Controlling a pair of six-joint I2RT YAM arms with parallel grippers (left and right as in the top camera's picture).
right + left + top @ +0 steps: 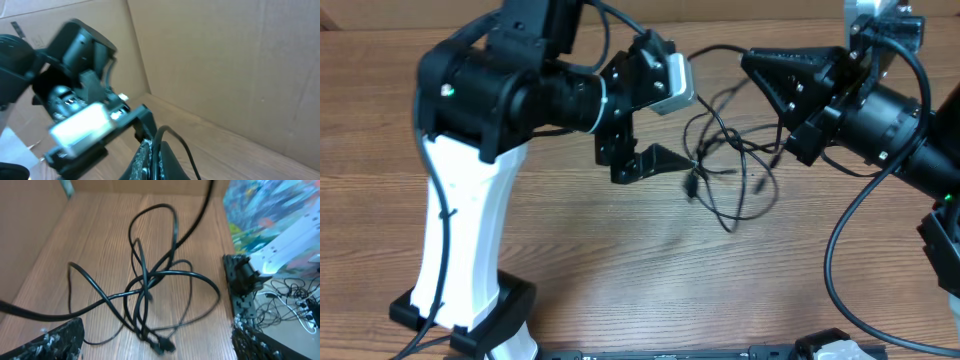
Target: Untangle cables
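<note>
Plainly, we are early in the job: the cables (704, 152) hang in one knotted bunch above the worktop (620, 260), toward 1 o'clock of its middle in the overhead view, several loops crossing at one tight point and no cord yet laid apart. The right claw (748, 62), at 1 o'clock of the bunch, is closed on one strand that rises out of it, while the left claw (156, 345) hangs at 9 o'clock of the knot, spread wide and holding nothing. We judge nearly all the separating is left to do.
</note>
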